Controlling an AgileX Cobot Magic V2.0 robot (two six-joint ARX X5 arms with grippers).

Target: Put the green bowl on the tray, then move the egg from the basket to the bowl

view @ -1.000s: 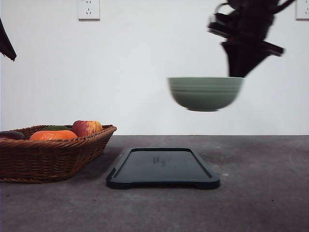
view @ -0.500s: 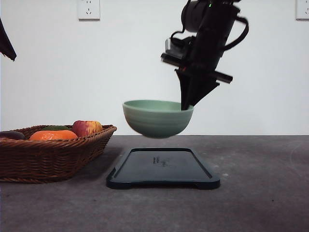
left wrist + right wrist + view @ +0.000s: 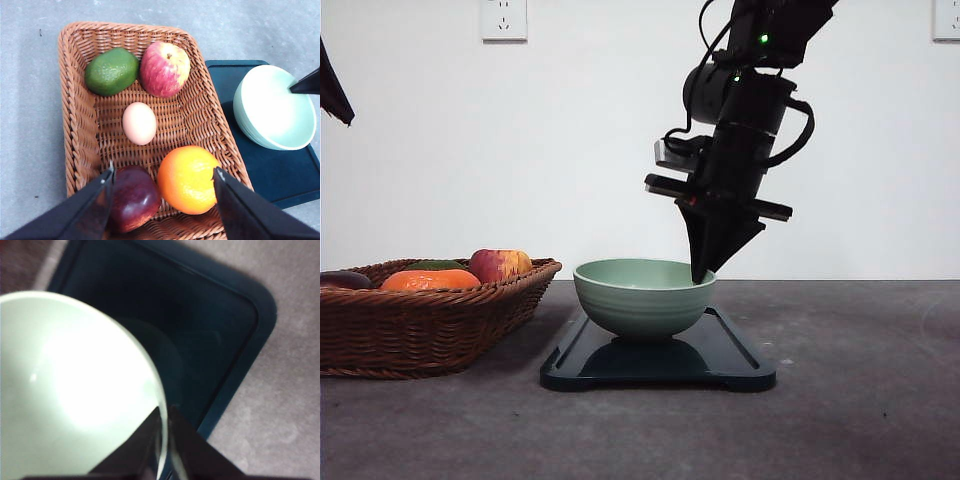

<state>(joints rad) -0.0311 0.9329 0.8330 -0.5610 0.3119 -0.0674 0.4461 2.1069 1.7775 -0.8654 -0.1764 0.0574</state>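
**Bowl seated on tray, rim still pinched**

On the grey surface (image 3: 860, 400), the flat dark blue-black rectangular tray (image 3: 740, 372) is seen carrying the pale sage-green ridged bowl (image 3: 642, 300). The bowl's right rim is clamped by the right gripper (image 3: 698, 278). The left gripper (image 3: 162, 197) is spread wide above the brown woven wicker basket (image 3: 80, 125), where the pale egg (image 3: 139, 123) is cradled among fruit.

Near corner of the basket (image 3: 75, 125) and dark red fruit (image 3: 134, 197) behind left pincer (image 3: 162, 200) fingers.
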